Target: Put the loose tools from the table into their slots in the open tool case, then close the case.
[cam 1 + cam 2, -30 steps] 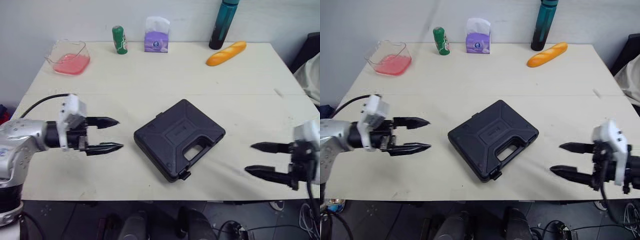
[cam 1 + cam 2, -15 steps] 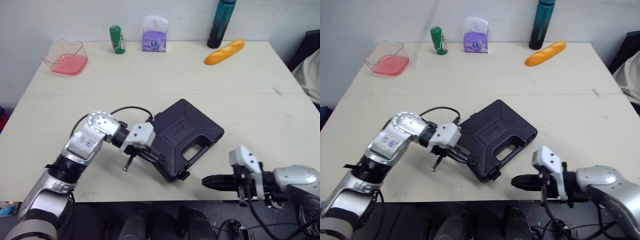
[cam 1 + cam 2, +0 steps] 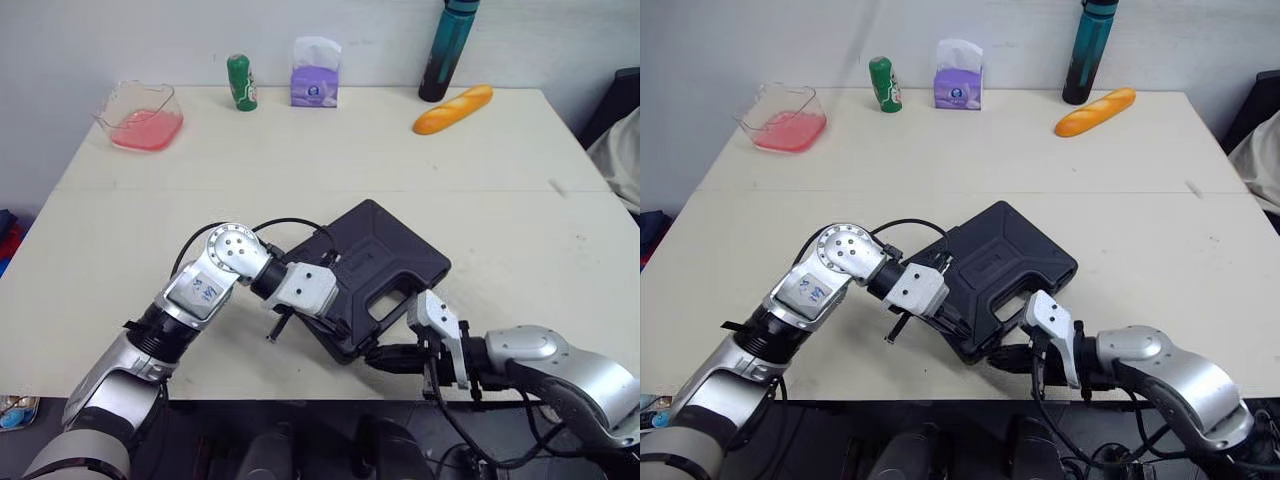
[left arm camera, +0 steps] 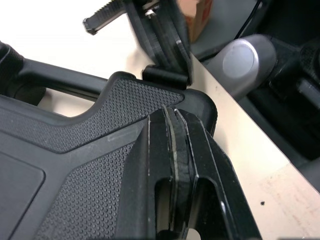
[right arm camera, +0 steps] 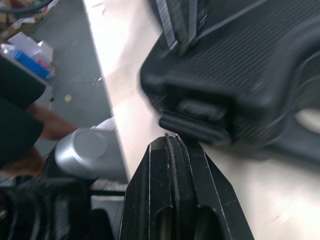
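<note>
– Where do we see the black moulded-plastic tool case (image 3: 385, 262)?
– Centre of the head view, lid down, lying askew on the matte cream table (image 3: 200, 180); its lid is pebbled, with a cut-out handle.
– And our grippers?
– The left gripper (image 4: 172, 112) has its fingers pressed together over the lid's lower corner. The right gripper (image 5: 170, 140), fingers likewise together, points at the rounded latch (image 5: 200, 127).
</note>
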Tool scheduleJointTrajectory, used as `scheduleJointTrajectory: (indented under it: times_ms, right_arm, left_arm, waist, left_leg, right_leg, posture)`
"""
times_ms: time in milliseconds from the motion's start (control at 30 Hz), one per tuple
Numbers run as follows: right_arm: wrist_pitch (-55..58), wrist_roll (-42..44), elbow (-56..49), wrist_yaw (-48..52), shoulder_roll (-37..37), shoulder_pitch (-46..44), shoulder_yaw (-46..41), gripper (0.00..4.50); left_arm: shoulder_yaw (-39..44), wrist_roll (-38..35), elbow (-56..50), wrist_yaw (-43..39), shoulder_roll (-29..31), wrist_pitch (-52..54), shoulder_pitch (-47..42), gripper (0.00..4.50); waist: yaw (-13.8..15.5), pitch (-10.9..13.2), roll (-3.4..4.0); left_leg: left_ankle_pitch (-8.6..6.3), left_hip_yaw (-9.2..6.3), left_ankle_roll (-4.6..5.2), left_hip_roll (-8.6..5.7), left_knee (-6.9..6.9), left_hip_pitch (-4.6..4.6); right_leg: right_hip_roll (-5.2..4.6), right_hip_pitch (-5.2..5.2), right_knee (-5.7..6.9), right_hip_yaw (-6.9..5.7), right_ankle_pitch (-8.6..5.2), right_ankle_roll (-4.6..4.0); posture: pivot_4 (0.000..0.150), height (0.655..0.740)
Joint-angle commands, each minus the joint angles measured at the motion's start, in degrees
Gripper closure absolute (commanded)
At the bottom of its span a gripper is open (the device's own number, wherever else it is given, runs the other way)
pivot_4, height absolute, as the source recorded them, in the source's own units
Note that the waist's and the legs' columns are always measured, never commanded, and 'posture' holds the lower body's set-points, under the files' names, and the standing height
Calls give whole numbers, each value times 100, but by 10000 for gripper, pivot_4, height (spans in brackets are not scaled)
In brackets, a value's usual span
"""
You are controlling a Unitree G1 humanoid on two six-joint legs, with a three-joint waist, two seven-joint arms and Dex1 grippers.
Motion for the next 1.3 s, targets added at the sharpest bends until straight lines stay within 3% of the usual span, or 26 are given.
scheduleJointTrajectory:
  times_ms: [33,167,567,800,933,1100,1167,1300]
  right_arm:
    - [-57,-34,167,-160,267,-356,-92,45000]
    - [325,413,346,-343,633,-776,-431,45000]
    - [674,838,232,-273,612,-684,-845,45000]
    - [721,659,363,-260,611,-816,-589,45000]
    - [657,611,296,-32,301,-721,-684,45000]
    - [779,1194,-64,655,-461,-205,-1315,45000]
    - [677,1117,-182,922,-779,107,-1273,45000]
    - [380,561,8,695,-701,161,-814,45000]
  left_arm:
    - [-560,865,290,116,196,-71,336,44839]
    - [-568,888,306,173,130,-103,408,44839]
    - [-490,980,548,386,118,-112,348,44839]
    - [-479,997,558,471,76,-80,334,44839]
    - [-325,893,563,511,132,53,315,44839]
    - [-10,557,478,433,225,403,315,44839]
    - [-16,588,457,437,225,407,321,44839]
    - [-81,703,486,474,171,324,321,44839]
  waist:
    - [-13,-19,-9]
    - [-113,-48,-20]
    - [-122,-57,-17]
    - [-97,-70,-1]
    - [-104,-72,-4]
    - [-117,-71,-3]
    - [-117,-71,-3]
    - [-134,-72,-4]
  left_leg:
    - [0,0,0,1,0,0]
    - [1,-4,-1,7,-3,11]
    - [0,-11,1,3,-4,10]
    - [-2,-16,5,1,-7,11]
    - [-5,-18,14,-8,-6,5]
    - [-4,-18,20,-12,-8,4]
    - [-3,-20,18,-11,-16,5]
    - [-3,-18,14,-7,-16,7]
  right_leg:
    - [0,0,2,-1,0,0]
    - [-1,10,6,-4,4,-11]
    - [-18,9,8,-6,6,-14]
    - [-21,14,2,-12,6,-14]
    - [-30,14,-6,-15,8,-11]
    - [-37,14,-8,-16,10,-7]
    - [-36,13,-9,-18,9,-8]
    - [-32,12,-10,-17,9,-9]
  posture:
    - [1500,7394]
    - [1500,7394]
    - [1500,7394]
    - [1500,7394]
    - [1500,7394]
    - [1500,7394]
    - [1500,7394]
    - [1500,7394]
